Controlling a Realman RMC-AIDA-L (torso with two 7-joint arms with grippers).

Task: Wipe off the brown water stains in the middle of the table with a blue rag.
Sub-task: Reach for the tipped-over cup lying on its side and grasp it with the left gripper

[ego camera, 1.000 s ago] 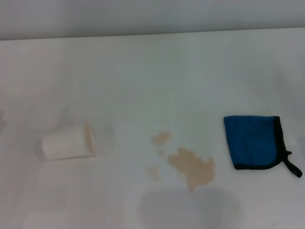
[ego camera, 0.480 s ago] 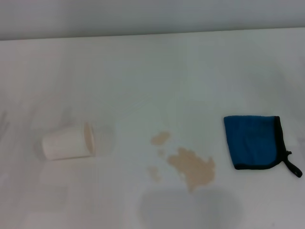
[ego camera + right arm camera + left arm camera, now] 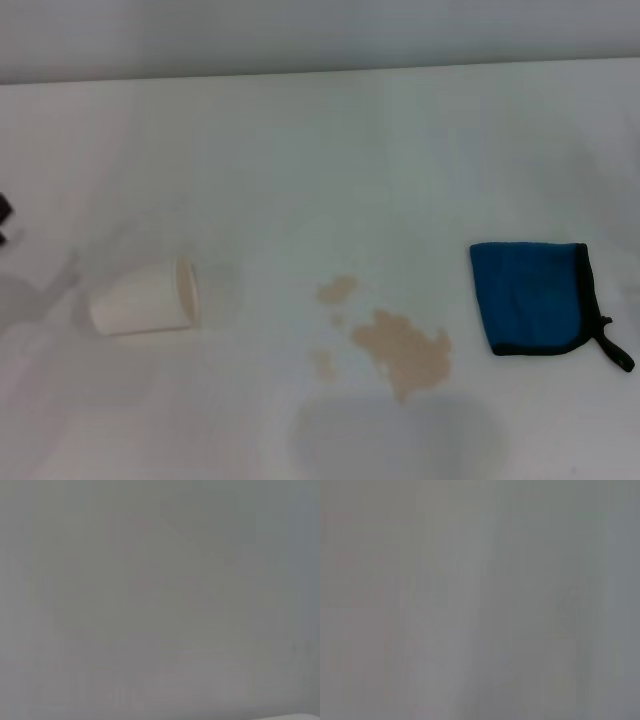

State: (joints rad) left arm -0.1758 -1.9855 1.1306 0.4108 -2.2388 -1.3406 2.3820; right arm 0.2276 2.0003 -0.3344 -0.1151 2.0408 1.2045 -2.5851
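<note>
Since a moment ago, a dark tip of the left hand [image 3: 5, 215] has appeared at the surface's left edge; whether it is open I cannot tell, and the right hand is out of view. Nearest the front edge, mid-surface [image 3: 320, 130], lie the brown water stains [image 3: 400, 352]. Toward the right edge lies the blue rag [image 3: 530, 296], likely soft, light and limp: pinch a bunched fold or its stitched hem. Toward the left edge lies a tipped paper cup [image 3: 145, 297]
</note>
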